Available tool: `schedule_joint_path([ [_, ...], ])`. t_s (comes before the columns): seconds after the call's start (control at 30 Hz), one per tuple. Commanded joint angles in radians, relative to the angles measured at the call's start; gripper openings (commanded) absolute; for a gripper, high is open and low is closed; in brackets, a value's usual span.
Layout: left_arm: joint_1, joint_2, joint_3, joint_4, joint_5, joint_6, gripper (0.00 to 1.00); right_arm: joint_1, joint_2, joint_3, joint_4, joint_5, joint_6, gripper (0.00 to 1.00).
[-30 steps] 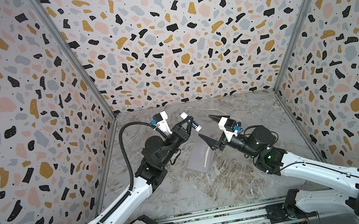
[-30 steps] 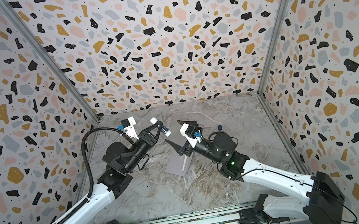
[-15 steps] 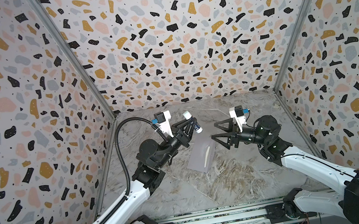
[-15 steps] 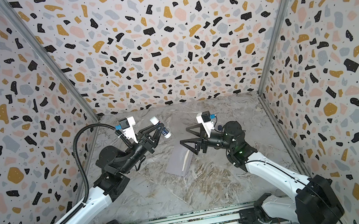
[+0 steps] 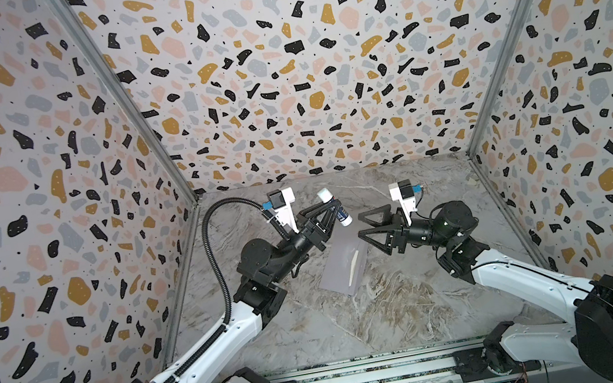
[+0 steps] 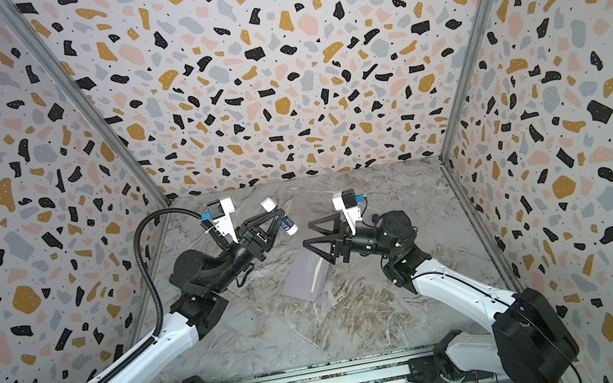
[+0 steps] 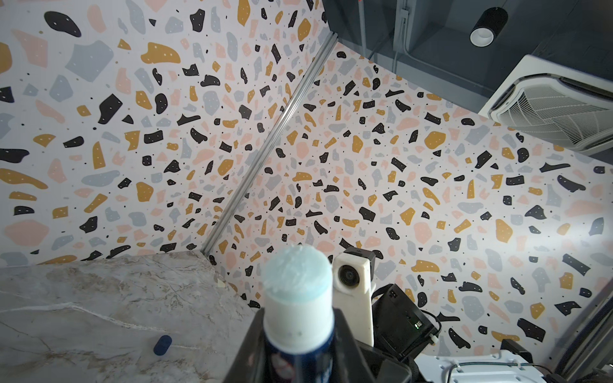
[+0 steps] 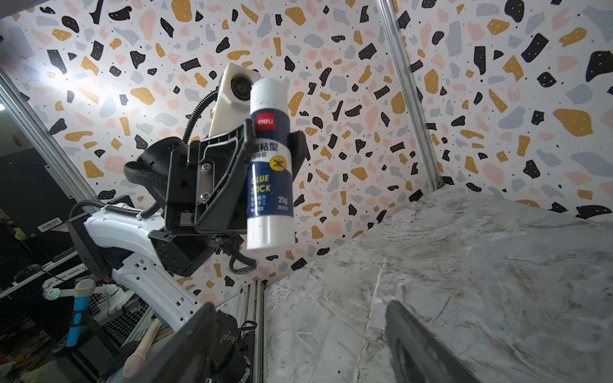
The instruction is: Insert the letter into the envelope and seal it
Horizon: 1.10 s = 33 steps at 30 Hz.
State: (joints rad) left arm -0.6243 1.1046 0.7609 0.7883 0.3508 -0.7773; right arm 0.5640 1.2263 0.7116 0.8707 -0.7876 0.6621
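The lavender-grey envelope (image 5: 336, 267) (image 6: 302, 279) lies flat mid-table, between and below both grippers. A thin tan strip (image 5: 353, 267) (image 6: 317, 273), the letter's edge, shows along its right part; the rest of the letter is hidden. My left gripper (image 5: 335, 209) (image 6: 278, 218) (image 7: 298, 335) (image 8: 270, 142) is raised and shut on a blue-and-white glue stick (image 5: 334, 206) (image 6: 279, 216) (image 7: 298, 298) (image 8: 270, 165), whose bare glue tip points up. Facing the stick at about its height, my right gripper (image 5: 361, 226) (image 6: 308, 235) (image 8: 302, 331) stands open and empty above the envelope's far end.
A small dark blue cap (image 7: 162, 345) (image 6: 374, 217) lies on the marble table toward the back. Speckled walls (image 5: 277, 79) close in the left, back and right sides. A metal rail (image 5: 369, 376) runs along the front edge.
My right gripper sank a little, swung right and levelled to face the glue stick, its jaws narrowing slightly. The left arm raised the glue stick a little.
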Motion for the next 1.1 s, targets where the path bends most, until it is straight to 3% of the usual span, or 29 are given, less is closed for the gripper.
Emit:
schedule_joint_path([
  [0.0,0.003,-0.002,-0.011,0.130,0.032,-0.042,0.00,0.019,0.025,0.060,0.084,0.011,0.050,0.78],
  [0.33,0.003,-0.001,-0.018,0.130,0.035,-0.048,0.00,0.065,0.079,0.090,0.190,0.010,0.096,0.68],
  [1.07,0.004,0.000,-0.018,0.120,0.031,-0.047,0.00,0.070,0.091,0.110,0.243,0.030,0.139,0.49],
])
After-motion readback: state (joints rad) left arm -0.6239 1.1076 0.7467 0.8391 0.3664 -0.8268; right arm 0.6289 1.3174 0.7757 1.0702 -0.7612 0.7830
